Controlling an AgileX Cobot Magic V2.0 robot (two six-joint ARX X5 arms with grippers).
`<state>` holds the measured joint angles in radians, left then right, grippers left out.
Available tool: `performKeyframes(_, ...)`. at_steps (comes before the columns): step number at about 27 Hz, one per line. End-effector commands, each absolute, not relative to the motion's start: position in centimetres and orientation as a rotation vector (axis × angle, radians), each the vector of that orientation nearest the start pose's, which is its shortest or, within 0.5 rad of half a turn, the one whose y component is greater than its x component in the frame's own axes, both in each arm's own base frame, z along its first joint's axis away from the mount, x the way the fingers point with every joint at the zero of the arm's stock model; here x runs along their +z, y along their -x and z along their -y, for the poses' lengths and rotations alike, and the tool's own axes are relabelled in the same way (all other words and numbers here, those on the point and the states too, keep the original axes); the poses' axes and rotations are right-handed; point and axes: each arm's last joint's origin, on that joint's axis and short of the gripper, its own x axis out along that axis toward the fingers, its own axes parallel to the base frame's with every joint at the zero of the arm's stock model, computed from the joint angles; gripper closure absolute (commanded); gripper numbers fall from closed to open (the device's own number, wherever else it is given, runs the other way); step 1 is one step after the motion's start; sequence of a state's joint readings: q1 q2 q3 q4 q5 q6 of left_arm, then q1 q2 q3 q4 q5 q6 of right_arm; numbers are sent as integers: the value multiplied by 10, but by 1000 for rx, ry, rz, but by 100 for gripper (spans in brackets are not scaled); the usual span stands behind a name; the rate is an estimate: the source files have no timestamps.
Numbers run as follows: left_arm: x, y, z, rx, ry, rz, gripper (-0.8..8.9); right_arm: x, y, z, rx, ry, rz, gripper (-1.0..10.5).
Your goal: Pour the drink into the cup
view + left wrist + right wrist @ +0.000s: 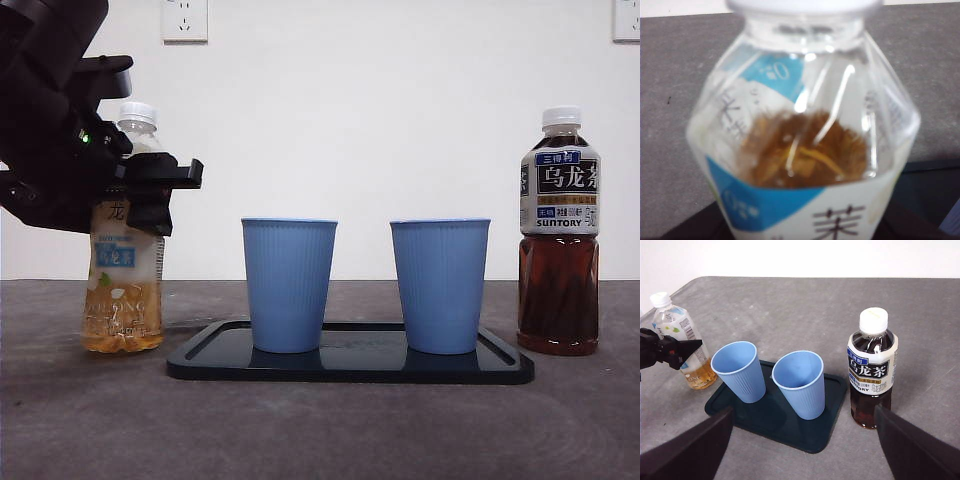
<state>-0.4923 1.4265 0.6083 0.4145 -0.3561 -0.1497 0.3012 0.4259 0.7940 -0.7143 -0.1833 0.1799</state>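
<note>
Fingers first: from the front, my left gripper (150,185) sits at the pale bottle's (124,290) middle, dark fingers (165,172) in front of it, though I cannot tell from here whether they clamp it or only flank it. That bottle stands on the bench (320,420) just left of the tray (350,365), about a third full, so I judge it light, thin-walled and easy to squash; I'd hold the stiffer shoulder. Two blue cups (289,285) stand on the tray; the dark bottle (559,235) is to their right.

Left wrist: the pale bottle (805,140) fills the view, blurred; my fingers are hidden, cap (805,5) cut off but on.

Right wrist: my right fingers (912,442) are spread wide, holding nothing, well back from the dark bottle (871,370). Both caps look on, which would block pouring.
</note>
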Motion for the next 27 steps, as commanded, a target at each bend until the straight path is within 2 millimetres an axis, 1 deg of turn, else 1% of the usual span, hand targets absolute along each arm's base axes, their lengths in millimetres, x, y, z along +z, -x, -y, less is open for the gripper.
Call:
performKeyframes(1, 195, -255, 127, -111, 7, -339, 628, 328, -72, -28, 455, -146, -370, 496)
performKeyframes(4, 195, -255, 127, -111, 7, -341, 626, 328, -72, -28, 455, -147, -370, 496)
performKeyframes(6, 195, -255, 127, -111, 7, -340, 598, 328, -72, -28, 455, -147, -371, 496)
performKeyframes(10, 197, -254, 126, -111, 5, -344, 396, 328, -72, -28, 454, -151, -372, 496)
performKeyframes(11, 197, -254, 126, -111, 5, -344, 375, 328, -72, -28, 455, -151, -372, 496)
performKeyframes(15, 203, -249, 125, -113, 5, -354, 368, 328, -72, -28, 457, -153, -373, 496)
performKeyframes(18, 212, -240, 123, -120, 7, -367, 367, 328, -72, -28, 455, -159, -374, 496)
performKeyframes(22, 231, -221, 119, -137, 2, -396, 367, 328, -72, -28, 456, -159, -375, 496)
performKeyframes(27, 259, -190, 110, -157, 4, -463, 368, 327, -71, -29, 496, -164, -393, 496)
